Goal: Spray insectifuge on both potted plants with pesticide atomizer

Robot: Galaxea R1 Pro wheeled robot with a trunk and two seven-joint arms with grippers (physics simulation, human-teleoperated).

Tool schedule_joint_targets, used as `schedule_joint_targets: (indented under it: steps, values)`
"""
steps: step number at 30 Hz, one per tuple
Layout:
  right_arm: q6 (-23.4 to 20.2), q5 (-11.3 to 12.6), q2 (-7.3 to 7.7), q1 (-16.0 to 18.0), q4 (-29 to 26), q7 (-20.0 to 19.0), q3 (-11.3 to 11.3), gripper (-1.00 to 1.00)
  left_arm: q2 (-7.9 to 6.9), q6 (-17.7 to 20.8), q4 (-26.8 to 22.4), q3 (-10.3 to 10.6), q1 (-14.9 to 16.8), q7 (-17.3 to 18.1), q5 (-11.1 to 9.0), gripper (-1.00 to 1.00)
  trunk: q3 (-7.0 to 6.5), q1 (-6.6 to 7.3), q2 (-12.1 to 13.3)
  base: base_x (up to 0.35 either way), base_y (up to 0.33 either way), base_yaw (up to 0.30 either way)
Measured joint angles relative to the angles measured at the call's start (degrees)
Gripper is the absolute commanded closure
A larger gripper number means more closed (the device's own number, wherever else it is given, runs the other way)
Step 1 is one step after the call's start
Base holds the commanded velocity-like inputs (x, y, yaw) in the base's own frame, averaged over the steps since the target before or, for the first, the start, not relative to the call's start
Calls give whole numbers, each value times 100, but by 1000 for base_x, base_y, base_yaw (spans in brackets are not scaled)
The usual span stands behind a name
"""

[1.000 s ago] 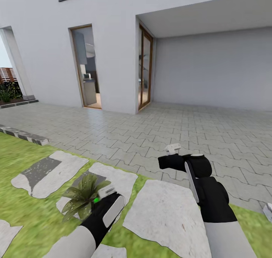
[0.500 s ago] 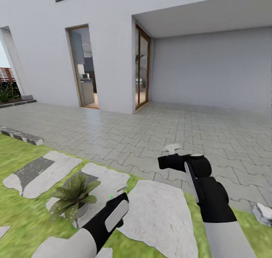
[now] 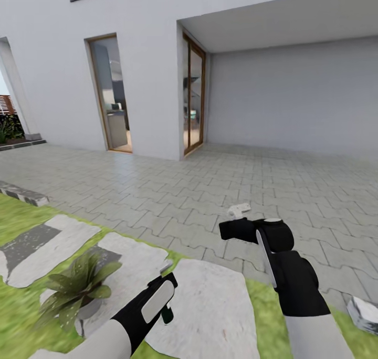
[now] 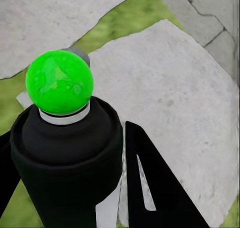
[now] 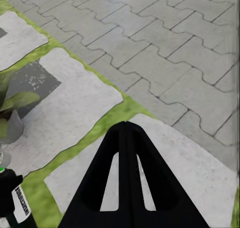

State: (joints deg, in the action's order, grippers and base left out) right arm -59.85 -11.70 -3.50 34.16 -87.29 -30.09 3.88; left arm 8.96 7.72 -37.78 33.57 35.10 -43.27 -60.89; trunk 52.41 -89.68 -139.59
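A home's yard in front of a white house (image 3: 147,44). Glazed wood-framed doors (image 3: 192,101) and a covered recess (image 3: 294,96) lie far. Grey interlocking paving (image 3: 220,191) spreads between, and near lie lawn (image 3: 21,217), flat stepping stones (image 3: 220,306) and a potted plant (image 3: 76,288).

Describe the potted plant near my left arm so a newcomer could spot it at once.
Start at the lawn's flat stepping stones below the grey paving. On the dark-patched stone sits the potted plant: a low rosette of pointed green leaves in a small grey pot, the lone plant among bare slabs.
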Motion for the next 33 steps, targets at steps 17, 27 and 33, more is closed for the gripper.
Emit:
schedule_joint_targets:
  steps: [17,27,33]
  values:
    - [1,-6,-1,-26,-27,1,2,100,-95,-281,-51,-132,-152,-544,-40,100,0,0,0,245,-257,253]
    - [4,-12,-4,-27,-18,0,4,100,-102,-753,-86,-709,-269,-1937,7,100,0,-3,0,34,-56,293]
    - [3,-8,1,-65,-43,0,1,100,-244,-731,-309,-695,-75,-1971,64,100,-1,-2,0,1,-1,94]
